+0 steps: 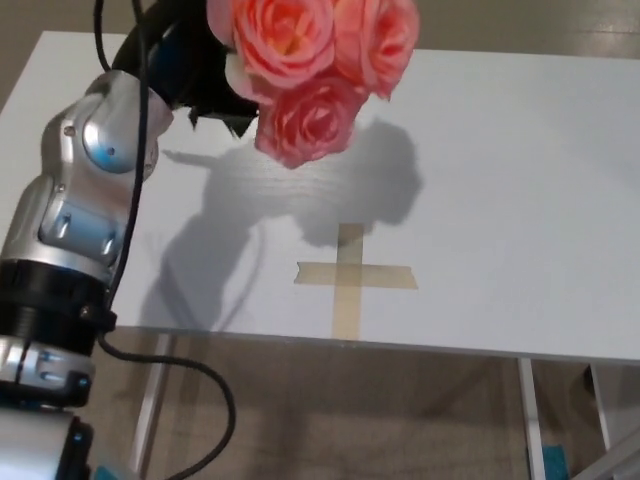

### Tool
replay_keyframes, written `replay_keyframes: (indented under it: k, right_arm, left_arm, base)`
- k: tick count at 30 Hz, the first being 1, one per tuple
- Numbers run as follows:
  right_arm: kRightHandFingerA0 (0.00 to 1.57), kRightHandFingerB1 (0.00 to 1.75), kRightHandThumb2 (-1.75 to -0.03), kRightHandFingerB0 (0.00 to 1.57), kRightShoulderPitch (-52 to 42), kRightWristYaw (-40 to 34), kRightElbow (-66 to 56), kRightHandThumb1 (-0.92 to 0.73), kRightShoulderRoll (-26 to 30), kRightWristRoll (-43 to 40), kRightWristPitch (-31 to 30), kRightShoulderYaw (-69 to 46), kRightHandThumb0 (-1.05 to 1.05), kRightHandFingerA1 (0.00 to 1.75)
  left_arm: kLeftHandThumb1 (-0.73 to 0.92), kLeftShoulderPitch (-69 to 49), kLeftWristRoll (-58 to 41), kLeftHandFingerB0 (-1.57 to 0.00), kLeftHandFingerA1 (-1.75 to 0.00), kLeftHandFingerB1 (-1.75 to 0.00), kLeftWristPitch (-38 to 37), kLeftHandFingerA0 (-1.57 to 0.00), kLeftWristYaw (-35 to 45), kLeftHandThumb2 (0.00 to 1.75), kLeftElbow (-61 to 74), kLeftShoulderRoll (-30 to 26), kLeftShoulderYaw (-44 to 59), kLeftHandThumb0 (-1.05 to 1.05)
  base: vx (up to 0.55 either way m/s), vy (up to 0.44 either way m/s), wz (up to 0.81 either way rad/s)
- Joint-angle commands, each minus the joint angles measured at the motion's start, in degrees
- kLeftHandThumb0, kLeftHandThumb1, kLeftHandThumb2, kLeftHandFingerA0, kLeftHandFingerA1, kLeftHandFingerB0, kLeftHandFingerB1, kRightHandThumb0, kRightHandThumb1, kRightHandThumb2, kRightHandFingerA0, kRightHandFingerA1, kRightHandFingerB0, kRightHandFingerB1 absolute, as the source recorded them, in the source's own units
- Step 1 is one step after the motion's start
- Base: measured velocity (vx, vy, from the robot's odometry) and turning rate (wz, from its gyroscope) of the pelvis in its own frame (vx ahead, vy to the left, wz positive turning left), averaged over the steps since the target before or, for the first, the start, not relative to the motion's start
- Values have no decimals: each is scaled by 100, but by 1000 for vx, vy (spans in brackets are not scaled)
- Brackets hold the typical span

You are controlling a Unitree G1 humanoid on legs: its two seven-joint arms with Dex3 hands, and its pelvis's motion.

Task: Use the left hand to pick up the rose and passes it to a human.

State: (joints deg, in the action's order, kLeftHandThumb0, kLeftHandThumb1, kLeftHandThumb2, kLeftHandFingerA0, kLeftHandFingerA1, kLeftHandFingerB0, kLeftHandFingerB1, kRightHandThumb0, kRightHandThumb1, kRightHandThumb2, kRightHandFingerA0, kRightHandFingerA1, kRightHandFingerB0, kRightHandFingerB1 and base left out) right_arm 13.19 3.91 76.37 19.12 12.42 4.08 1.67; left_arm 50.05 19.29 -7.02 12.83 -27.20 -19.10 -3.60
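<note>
A bunch of pink roses hangs high above the white table, at the top of the head view, with dark green leaves behind the blooms. My left hand is shut on its stem, just left of the blooms; the fingers are mostly hidden by the leaves and the frame's top edge. My silver left forearm rises from the lower left. The rose's shadow falls on the table below it. My right hand does not show.
A cross of tan tape lies on the table near its front edge. A black cable runs along my left arm. Table legs and floor show below the front edge.
</note>
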Motion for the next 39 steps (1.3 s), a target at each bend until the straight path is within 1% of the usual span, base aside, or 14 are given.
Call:
replay_keyframes:
  k: [1, 3, 6, 7, 9, 14, 15, 17, 20, 21, 23, 26, 28, 39]
  right_arm:
    - [67, 41, -59, 55, -86, 30, 50, -64, -24, 12, -81, 6, -41, 46]
    - [66, 41, -59, 54, -78, 44, 48, -64, -23, 17, -69, 11, -41, 46]
    - [66, 41, -59, 54, -69, 47, 49, -64, -24, 20, -68, 12, -41, 46]
    - [64, 41, -59, 54, -66, 53, 49, -64, -23, 17, -74, 8, -41, 46]
    - [65, 41, -59, 54, -48, 64, 48, -64, -20, 17, -88, 7, -41, 46]
    - [65, 41, -59, 54, -45, 65, 49, -64, -21, 28, -92, 15, -41, 46]
    - [65, 41, -59, 54, -39, 82, 50, -64, -17, 31, -103, 18, -41, 46]
    - [65, 41, -59, 54, -43, 88, 45, -64, -12, 53, -96, 39, -41, 46]
    - [65, 41, -59, 54, -42, 88, 46, -64, -12, 55, -96, 38, -41, 46]
    - [65, 41, -59, 55, -39, 87, 46, -64, -7, 73, -100, 56, -41, 46]
    - [65, 41, -59, 55, -31, 89, 49, -64, -13, 72, -97, 54, -41, 46]
    - [66, 42, -59, 56, -6, 87, 54, -64, -17, 71, -101, 50, -41, 46]
    - [66, 42, -59, 57, -3, 90, 52, -64, -12, 78, -113, 58, -41, 46]
    - [66, 42, -59, 57, 15, 122, 34, -64, -39, 56, -128, 54, -41, 46]
  left_arm:
    - [82, 95, -2362, -83, -139, -91, 2164, -89, 1217, 67, 450, 709, 1005, -19]
    - [80, 171, -2577, -86, -138, -85, 2485, -92, 1226, 65, 442, 884, 1164, -18]
    - [80, 191, -2575, -86, -138, -85, 2606, -92, 1253, 65, 477, 957, 1245, -18]
    - [80, 187, -2639, -85, -144, -87, 2714, -89, 1184, 67, 519, 1070, 1301, -17]
    - [82, 195, -2780, -85, -142, -87, 2970, -90, 1038, 64, 625, 1288, 1437, -17]
    - [82, 200, -2782, -85, -142, -87, 3120, -90, 1069, 64, 702, 1351, 1523, -16]
    - [82, 220, -2941, -86, -143, -86, 3309, -92, 1023, 67, 749, 1460, 1625, -16]
    - [83, 241, -3087, -86, -140, -85, 3610, -95, 932, 64, 855, 1597, 1748, -16]
    - [83, 239, -3082, -86, -140, -85, 3687, -95, 936, 64, 904, 1611, 1775, -16]
    - [83, 250, -3195, -86, -139, -85, 3869, -99, 892, 64, 951, 1701, 1836, -16]
    - [83, 266, -3243, -86, -138, -85, 4016, -100, 843, 64, 1006, 1758, 1892, -15]
    - [81, 316, -3277, -88, -136, -79, 4123, -101, 812, 64, 998, 1806, 1941, -13]
    - [82, 308, -3229, -87, -142, -83, 4037, -102, 855, 65, 957, 1858, 1868, -14]
    - [82, 151, -3265, -85, -140, -87, 4127, -96, 879, 64, 1084, 1865, 1553, -16]
  base:
    - [0, 0, 0]
    - [0, 0, 0]
    - [0, 0, 0]
    - [0, 0, 0]
    - [0, 0, 0]
    - [0, 0, 0]
    - [0, 0, 0]
    - [0, 0, 0]
    - [0, 0, 0]
    - [0, 0, 0]
    - [0, 0, 0]
    - [0, 0, 0]
    - [0, 0, 0]
    - [0, 0, 0]
